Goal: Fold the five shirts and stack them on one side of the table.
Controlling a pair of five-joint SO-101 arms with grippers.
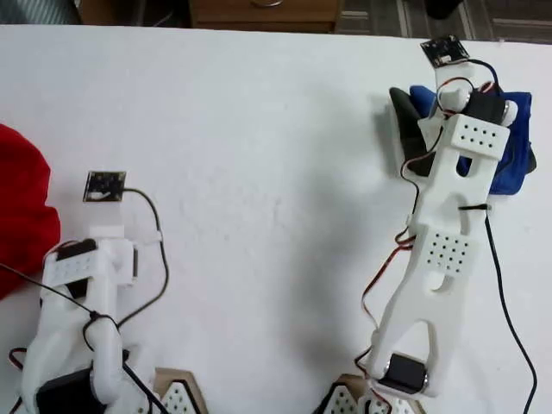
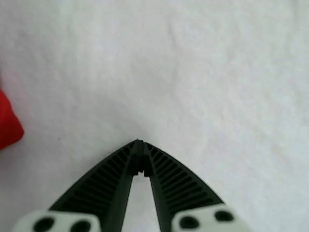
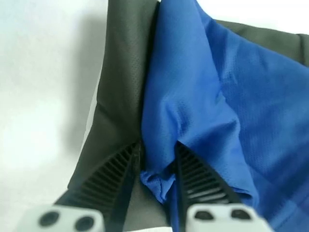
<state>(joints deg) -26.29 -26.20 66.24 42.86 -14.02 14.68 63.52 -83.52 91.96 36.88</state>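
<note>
A blue shirt point(image 3: 231, 96) lies on a dark grey shirt point(image 3: 120, 77) at the table's right side. My right gripper point(image 3: 157, 154) is shut on a fold of the blue shirt, above the grey one. From above, the right arm point(image 1: 448, 233) stretches over this pile, with blue cloth point(image 1: 515, 155) and grey cloth point(image 1: 405, 121) showing around it. A red shirt point(image 1: 21, 207) is bunched at the table's left edge, and its corner point(image 2: 8, 123) shows beside my left gripper point(image 2: 140, 147). That gripper is shut on nothing, low over the white tabletop.
The white tabletop point(image 1: 259, 147) runs wide between the two arms. Cables point(image 1: 155, 259) trail from both arms near the front edge. A wooden cabinet point(image 1: 263, 13) stands beyond the far edge.
</note>
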